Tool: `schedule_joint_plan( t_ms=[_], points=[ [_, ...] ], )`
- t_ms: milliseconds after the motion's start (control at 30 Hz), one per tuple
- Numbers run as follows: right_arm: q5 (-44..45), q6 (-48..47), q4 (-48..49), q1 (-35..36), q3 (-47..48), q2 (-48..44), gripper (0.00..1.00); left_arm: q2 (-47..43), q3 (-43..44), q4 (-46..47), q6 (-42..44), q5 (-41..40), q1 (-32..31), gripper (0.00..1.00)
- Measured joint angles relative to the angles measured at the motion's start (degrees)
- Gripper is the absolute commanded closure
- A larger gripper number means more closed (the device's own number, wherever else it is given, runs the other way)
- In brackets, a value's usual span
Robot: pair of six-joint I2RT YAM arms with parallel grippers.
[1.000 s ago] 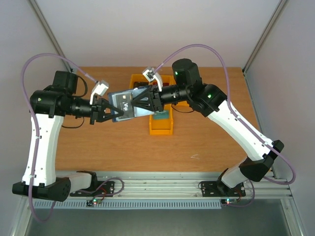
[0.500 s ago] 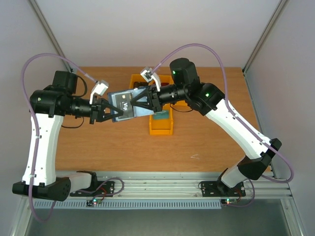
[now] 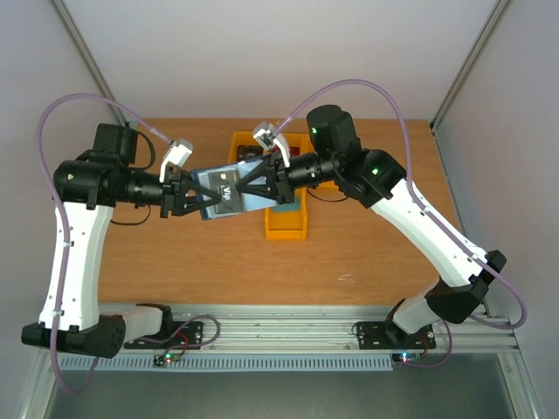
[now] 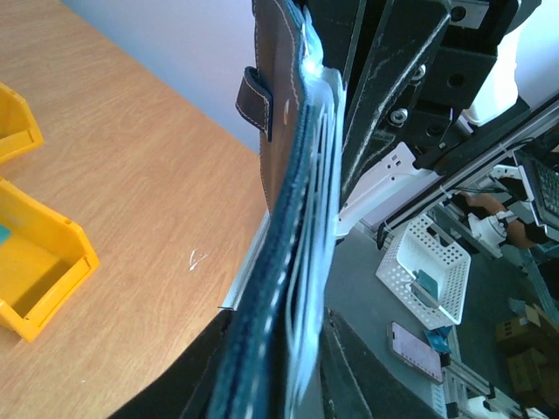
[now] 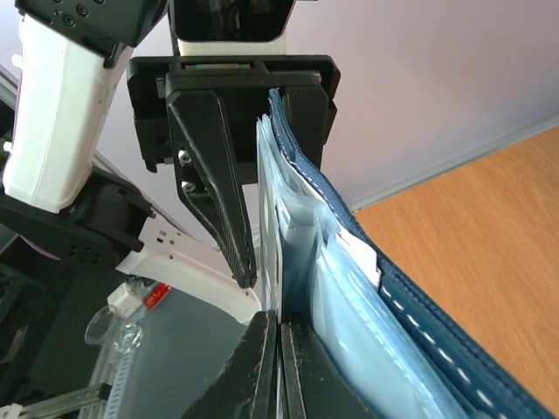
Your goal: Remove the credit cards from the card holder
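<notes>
The card holder (image 3: pixel 262 199) hangs open in the air between both grippers, above the table's back middle. A dark slate credit card with white "VIP" lettering (image 3: pixel 224 189) lies on its upper face. My right gripper (image 3: pixel 248 186) is shut on a thin clear sleeve at the holder's right edge; in the right wrist view its fingertips (image 5: pixel 279 319) pinch that leaf, beside the stitched navy cover (image 5: pixel 419 319). My left gripper (image 3: pixel 193 197) stands open around the holder's left edge. Its fingers (image 5: pixel 214 175) stand off the sleeves. Edge-on, the navy cover (image 4: pixel 278 157) and closing tab (image 4: pixel 255 100) run up from the left gripper (image 4: pixel 279 325).
Two yellow bins stand on the wooden table (image 3: pixel 367 253): one (image 3: pixel 286 223) just below the right gripper with a teal item (image 3: pixel 284 209) inside, another (image 3: pixel 244 143) behind it. The near bin (image 4: pixel 44 262) shows at the lower left. A white basket (image 4: pixel 432 271) sits off the table.
The right gripper has closed on the holder's sleeve. The left jaws have spread apart. The holder has shifted slightly to the right.
</notes>
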Motion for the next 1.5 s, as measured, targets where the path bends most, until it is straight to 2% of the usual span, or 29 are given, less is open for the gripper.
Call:
schedule_joint_plan(
  t_ms=[100,300,400,433,700,1000,1500],
  points=[
    [-0.02,-0.92,-1.55,-0.39,0.0,-0.5,0.99,0.0,0.02,0.11,0.11,0.48,0.04,0.84],
    [-0.22,-2.36,-4.02,-1.53,0.0,-1.64,0.99,0.02,0.02,-0.04,1.03,1.57,0.04,0.8],
    [-0.31,-2.97,-5.18,-1.97,0.0,-2.08,0.99,0.02,0.0,-0.2,1.4,1.9,0.04,0.99],
    [-0.46,-3.06,-5.35,-2.01,0.0,-2.12,0.99,0.02,0.0,-0.22,1.49,1.99,0.04,1.0],
    [-0.83,-3.48,-5.88,-2.54,0.0,-2.27,0.99,0.02,0.0,-0.09,1.29,1.7,0.15,1.0],
    [-0.07,-4.94,-10.69,-6.58,-0.5,-4.79,0.99,0.02,-0.37,0.46,1.27,-0.33,0.37,1.0],
    [-2.78,-4.0,-10.62,-6.25,-0.2,-2.99,0.99,0.0,-2.19,0.68,1.4,0.85,0.11,1.0]
  ],
)
